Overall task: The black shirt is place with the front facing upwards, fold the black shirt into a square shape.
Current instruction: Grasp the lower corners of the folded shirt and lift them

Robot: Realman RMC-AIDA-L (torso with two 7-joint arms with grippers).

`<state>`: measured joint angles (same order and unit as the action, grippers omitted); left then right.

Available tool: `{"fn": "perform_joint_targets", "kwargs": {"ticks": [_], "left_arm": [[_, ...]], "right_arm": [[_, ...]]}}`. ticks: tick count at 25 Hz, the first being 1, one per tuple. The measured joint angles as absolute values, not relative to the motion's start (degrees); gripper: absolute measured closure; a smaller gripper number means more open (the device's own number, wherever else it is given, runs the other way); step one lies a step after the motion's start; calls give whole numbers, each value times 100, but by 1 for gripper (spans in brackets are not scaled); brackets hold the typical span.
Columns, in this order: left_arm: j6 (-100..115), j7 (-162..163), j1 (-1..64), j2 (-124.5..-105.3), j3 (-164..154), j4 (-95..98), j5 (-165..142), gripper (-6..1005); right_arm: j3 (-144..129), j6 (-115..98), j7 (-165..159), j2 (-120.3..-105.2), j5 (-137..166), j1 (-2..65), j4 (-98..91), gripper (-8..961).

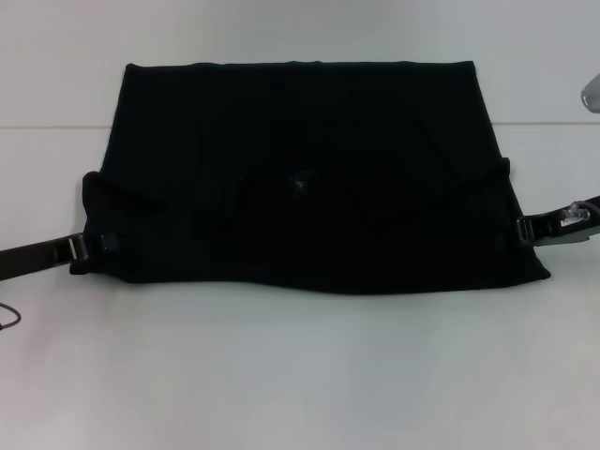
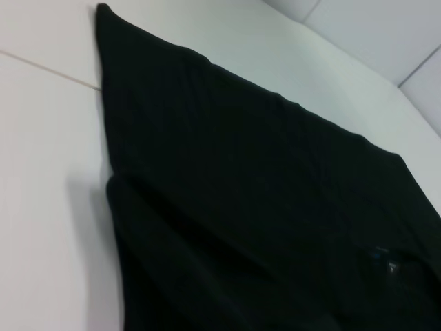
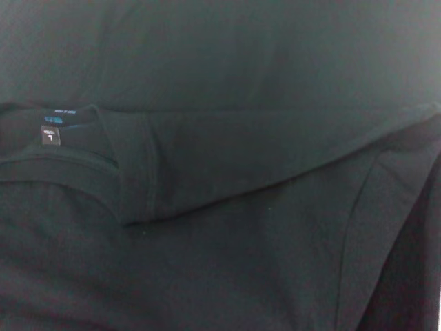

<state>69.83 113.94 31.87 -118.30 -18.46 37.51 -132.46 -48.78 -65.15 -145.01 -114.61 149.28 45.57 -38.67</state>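
A large plain black cloth T-shirt (image 1: 300, 169) lies spread across the white tabletop (image 1: 300, 375), already folded once into a wide band. Its far edge runs straight, while its near edge sags in a loose curve toward the robot. A small label (image 1: 301, 181) shows near the middle of the cloth in the head view. The right wrist view gives it more plainly: a neck tag (image 3: 49, 136) marked with an "L", a blue tab just above it, and the ribbed collar (image 3: 131, 172) curving beside it. A sleeve hem runs diagonally across the fabric there.

The left gripper (image 1: 89, 246) reaches in low at the shirt's near left corner, and its fingers seem clamped on the bunched edge of the cloth, which rises slightly there. The right gripper (image 1: 527, 230) comes in from the opposite side at the near right corner, with its tips against the shirt's edge and still closing on it. A thin seam line (image 1: 56, 127) crosses the tabletop beneath the shirt.
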Motion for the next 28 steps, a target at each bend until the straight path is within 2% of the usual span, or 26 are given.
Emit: {"fn": "perform_joint_targets", "kwargs": {"ticks": [4,9,12,28], "left_arm": [[7027,11449,3166,-11815,-1667,3753,-13245,937],[7270,11446,3143,-11791,-1620,3754,-13324,937],[7405,11449,3121,-11788,-1601,3754,-13335,937],[9964,11933,2492,-11745,-1280,4287,-13972,936]], "right_arm": [[-4854,-6583,-14491,-11426,14919,4541,-3867,661],[-4760,-6826,-14441,-11348,14910,4520,-3900,866],[-4728,-7026,-14415,-11329,14910,4477,-4039,907],[-4133,-9002,-13561,-11113,14916,3782,-4454,907]]}}
